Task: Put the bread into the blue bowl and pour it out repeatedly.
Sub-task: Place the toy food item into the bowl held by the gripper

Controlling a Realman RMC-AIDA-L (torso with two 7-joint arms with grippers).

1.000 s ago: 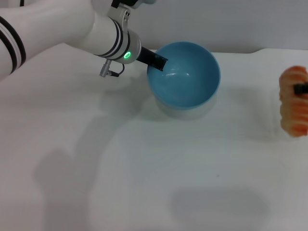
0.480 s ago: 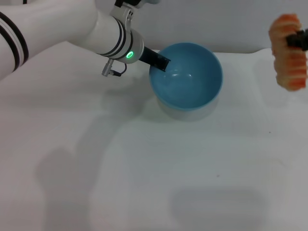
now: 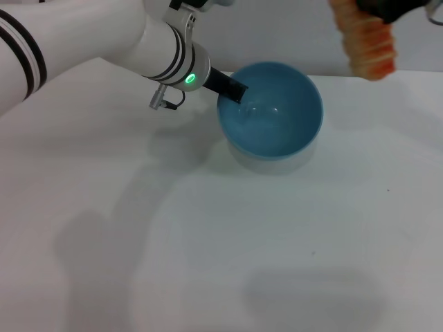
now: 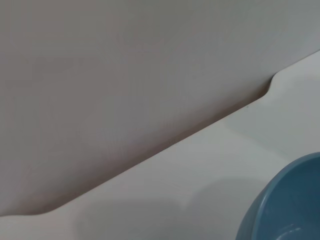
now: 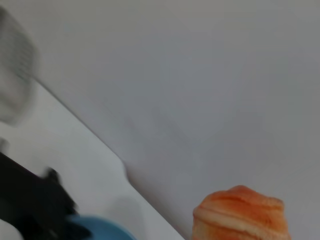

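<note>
Right gripper [image 3: 379, 8] clamped on the bread [image 3: 363, 43], carried high at the upper right of the head view, above and just right of the blue bowl [image 3: 271, 111]

Left gripper [image 3: 235, 92] pinches the bowl's rim at its left edge, upper centre of frame, likely to steady it on the white table [image 3: 208, 242] for the drop; the loaf is held by its side, roughly level, so it should fall in lying flat; the bowl looks empty

You've got a chunky glossy white left arm [image 3: 90, 41] with black bands, a lit green ring near the wrist, a little grey connector dangling underneath, and black left gripper [image 3: 237, 90] fingers.
</note>
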